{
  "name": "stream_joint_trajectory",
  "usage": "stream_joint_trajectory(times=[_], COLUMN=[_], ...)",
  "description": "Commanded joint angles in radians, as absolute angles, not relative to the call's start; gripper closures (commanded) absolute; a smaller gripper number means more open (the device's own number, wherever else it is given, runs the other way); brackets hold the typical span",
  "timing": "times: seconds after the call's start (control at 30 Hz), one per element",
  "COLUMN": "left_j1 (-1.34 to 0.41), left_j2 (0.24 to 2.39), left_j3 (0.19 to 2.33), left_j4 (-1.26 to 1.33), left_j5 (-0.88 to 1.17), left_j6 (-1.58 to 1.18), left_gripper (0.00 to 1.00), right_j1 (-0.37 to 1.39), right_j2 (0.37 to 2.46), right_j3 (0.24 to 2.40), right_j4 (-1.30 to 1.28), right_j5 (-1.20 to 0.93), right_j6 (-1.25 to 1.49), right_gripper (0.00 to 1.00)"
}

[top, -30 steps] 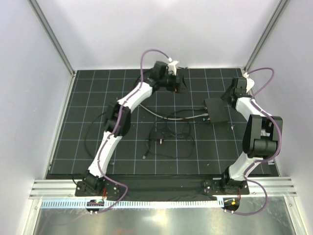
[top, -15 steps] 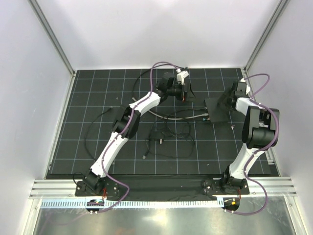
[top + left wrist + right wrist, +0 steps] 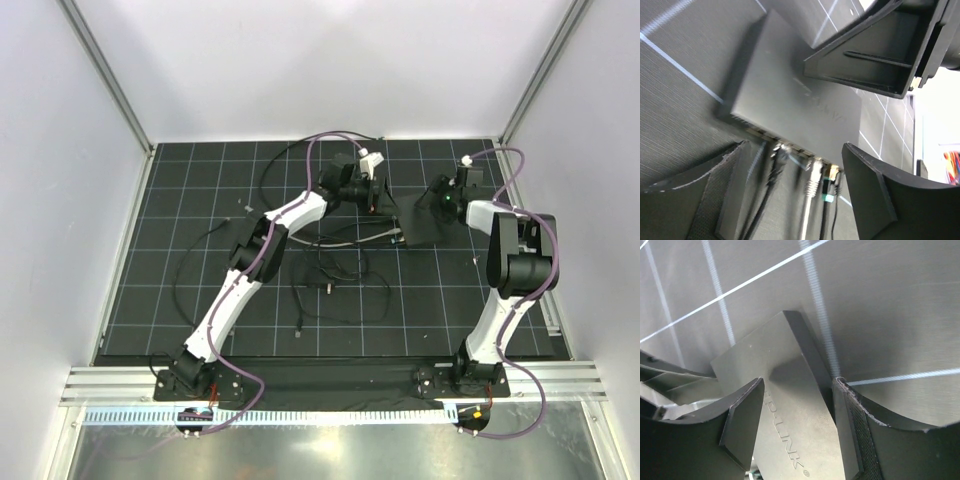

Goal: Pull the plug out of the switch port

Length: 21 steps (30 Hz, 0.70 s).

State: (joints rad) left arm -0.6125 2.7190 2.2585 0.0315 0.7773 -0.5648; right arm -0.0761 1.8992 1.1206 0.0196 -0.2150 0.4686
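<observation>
Step in hand, as a judgement: the left gripper (image 3: 795, 148) is lining up on the plugs and the right gripper (image 3: 799, 382) is set to brace the box.

Left fingers (image 3: 705, 200) are spread wide with nothing between them. The flat matte-black rectangular switch box (image 3: 795, 105) lies just past their tips, with its port edge (image 3: 752, 129) facing them. Right fingers (image 3: 855, 435) are also spread, 1 on each side of the box's corner and over its lettered top. Whether they touch the box can't be told.

4 plugs sit in the row between the left fingertips:
- thin black cable plug (image 3: 776, 156)
- light grey moulded plug (image 3: 813, 181), the most central
- small green-tipped plug (image 3: 827, 196)
- another thin black cable plug

Which plug is the target can't be told; the grey one is the likely pick.

To do the step well:
- Centre the left fingers on 1 plug only, clear of its neighbours.
- Close on the plug body, not the cable.
- Pull straight back along the socket line, away from the box.
- Have the right fingers pin the box first, or it probably slides on the black gridded mat (image 3: 200, 300).
- A latch tab may need pressing, but none is visible and this view is blurred.

The box is flat, has a dull finish, and carries faint pale lettering on top. Its sockets form a small row along 1 long edge. The cables trail back under the left fingers.
</observation>
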Motion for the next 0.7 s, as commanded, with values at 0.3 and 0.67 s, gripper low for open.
stream_joint_trajectory(times=[0.3, 0.67], left_j1=[-0.574, -0.574], left_j2=[2.661, 2.764], left_j3=[2.255, 2.321], left_j4=[-0.086, 0.040], left_j5=[0.994, 1.008], left_j6=[-0.659, -0.885], left_gripper=[0.36, 0.45], right_j1=[-0.014, 0.110], right_j2=[1.750, 1.836], right_j3=[1.152, 1.167], right_j4=[-0.100, -0.114], right_j5=[-0.043, 0.033], right_j6=[0.384, 0.368], right_gripper=[0.38, 0.41])
